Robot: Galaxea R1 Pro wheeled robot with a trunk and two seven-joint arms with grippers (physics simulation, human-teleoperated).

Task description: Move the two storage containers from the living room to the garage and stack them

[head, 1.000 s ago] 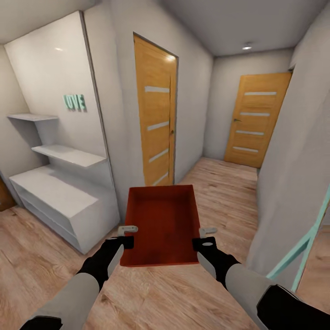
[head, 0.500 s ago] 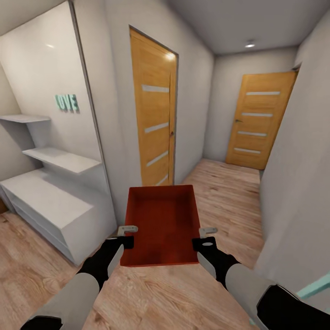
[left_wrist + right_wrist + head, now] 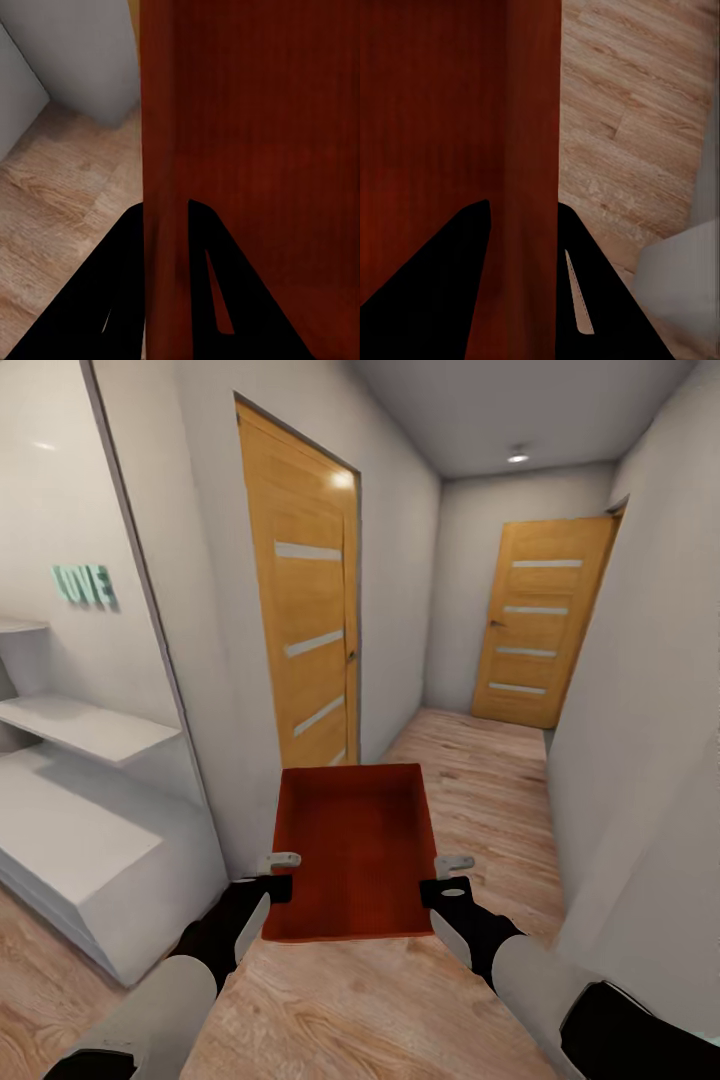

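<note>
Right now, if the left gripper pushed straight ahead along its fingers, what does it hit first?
Nothing new: the left gripper is already clamped on the storage container wall, which runs on between its fingers. Past the container, probably the wood floor; depth is unclear.

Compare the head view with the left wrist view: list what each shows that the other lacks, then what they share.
Head view: two orange wooden doors, the near one and the far one, the white shelf unit with the LOVE lettering, a ceiling light and the right gripper.

Left wrist view: the left gripper's fingers astride one wall of the storage container, seen close.

Both: the container, the left gripper gripping it, and the wood-plank floor.
</note>
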